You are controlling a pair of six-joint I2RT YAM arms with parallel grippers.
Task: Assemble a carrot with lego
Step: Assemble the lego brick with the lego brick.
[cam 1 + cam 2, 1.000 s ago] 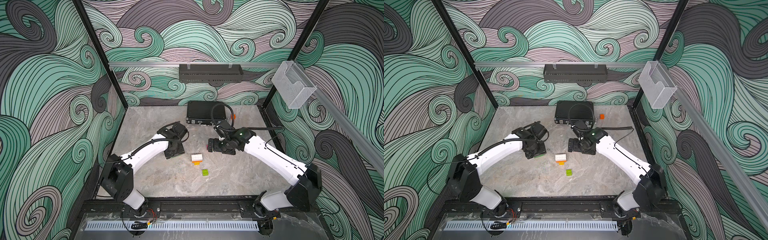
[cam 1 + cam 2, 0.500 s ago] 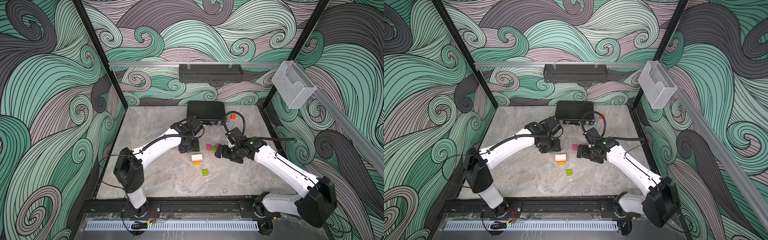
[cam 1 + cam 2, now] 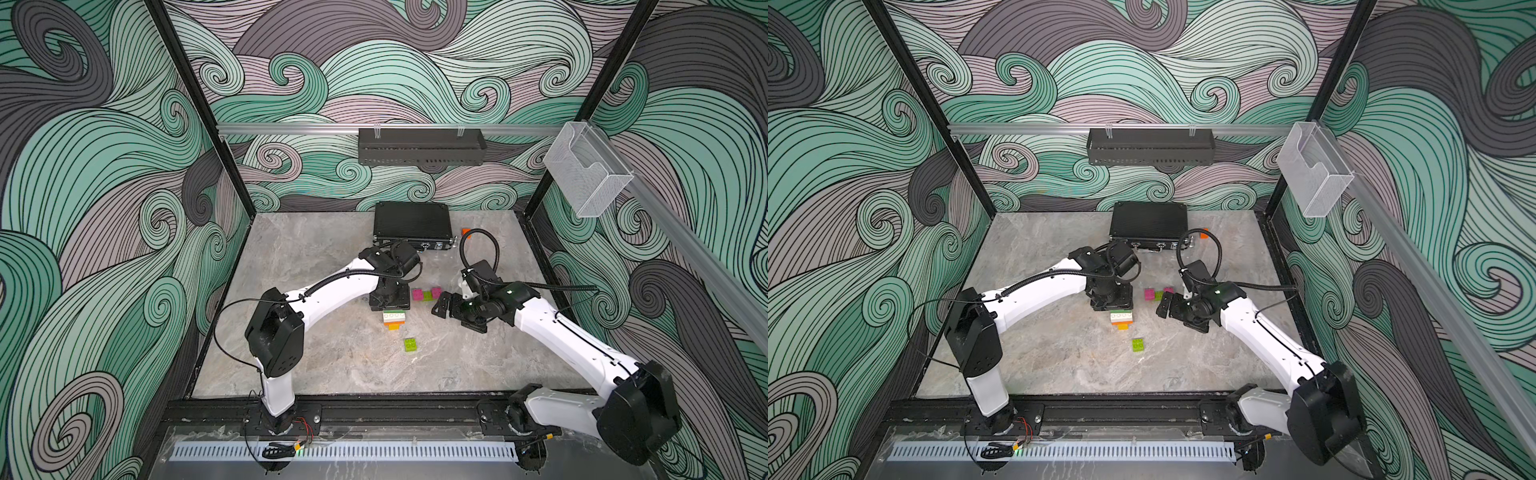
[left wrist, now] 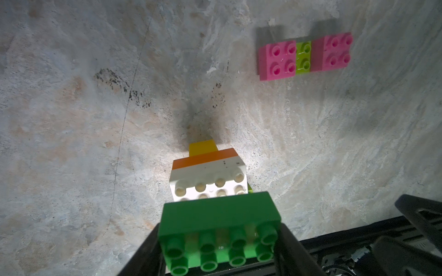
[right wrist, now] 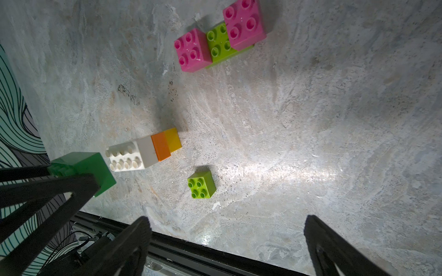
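Observation:
A stack of white (image 4: pixel 208 181), orange (image 4: pixel 203 156) and yellow (image 4: pixel 202 147) lego stands mid-table, white studs up; it shows in both top views (image 3: pixel 394 319) (image 3: pixel 1121 319). My left gripper (image 4: pixel 218 248) is shut on a dark green brick (image 4: pixel 218 229) and holds it just above and behind the white one (image 5: pixel 129 156). A joined pink-lime-pink piece (image 3: pixel 427 294) (image 5: pixel 220 40) lies to the right. A loose lime brick (image 3: pixel 410 344) (image 5: pixel 201 184) sits nearer the front. My right gripper (image 5: pixel 227 222) (image 3: pixel 442 305) hangs open and empty beside the pink piece.
A flat black case (image 3: pixel 411 224) lies at the back, with a small orange cube (image 3: pixel 465 231) to its right. The black frame rail (image 3: pixel 374 409) runs along the table's front edge. Patterned walls close in the sides.
My left arm has swung right, carrying the dark green brick to the stack. My right arm has drawn back to the right, uncovering the pink-lime-pink piece.

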